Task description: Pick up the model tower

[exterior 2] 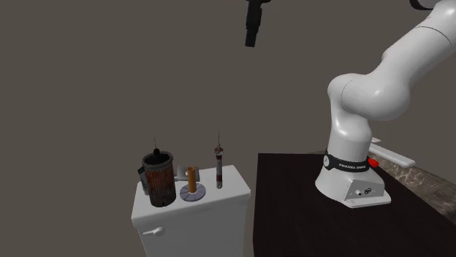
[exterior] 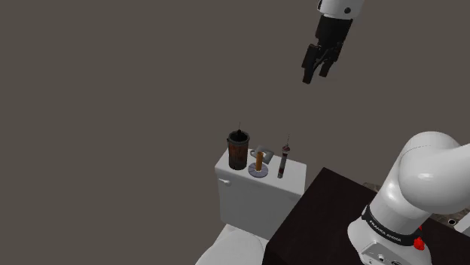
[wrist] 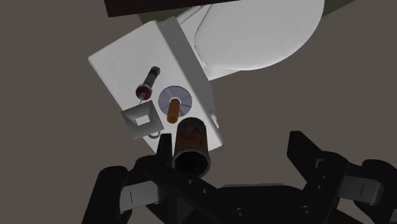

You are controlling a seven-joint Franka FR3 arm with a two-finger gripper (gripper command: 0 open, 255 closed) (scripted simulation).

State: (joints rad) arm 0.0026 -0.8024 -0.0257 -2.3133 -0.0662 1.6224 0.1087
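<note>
**A:** Which step are you doing at this moment?

**B:** I am only doing the approach. The jaws are hanging high above the white toilet tank [exterior: 248, 197], well apart from everything on it. They are standing apart, with nothing held between them.

**A:** And where is the model tower sitting?

**B:** The model tower [exterior: 283, 160] is standing upright on the lid of the tank, at the end nearer to the dark stand [exterior: 320, 222]. It is a thin dark shaft with a red and white part near the top and a fine needle above. Just beside it a small orange cylinder [exterior: 259, 159] is standing on a grey disc [exterior: 258, 172]. At the other end of the lid a rusty dark pot [exterior: 238, 150] is standing.

**A:** What is the next move asking from you?

**B:** I am judging that the hand is needing a long way down, and also a shift sideways. In the wrist view the pot, not the tower, is lying closest to the jaws. So I am planning to centre over the tower first, and then to lower until its shaft is sitting between the jaws.

**A:** Is something worrying you?

**B:** Yes. The tower is looking slim and easy to tip, and the cylinder is leaving little room. I am thinking to turn the jaws so neither side is coming down on the cylinder.
</note>
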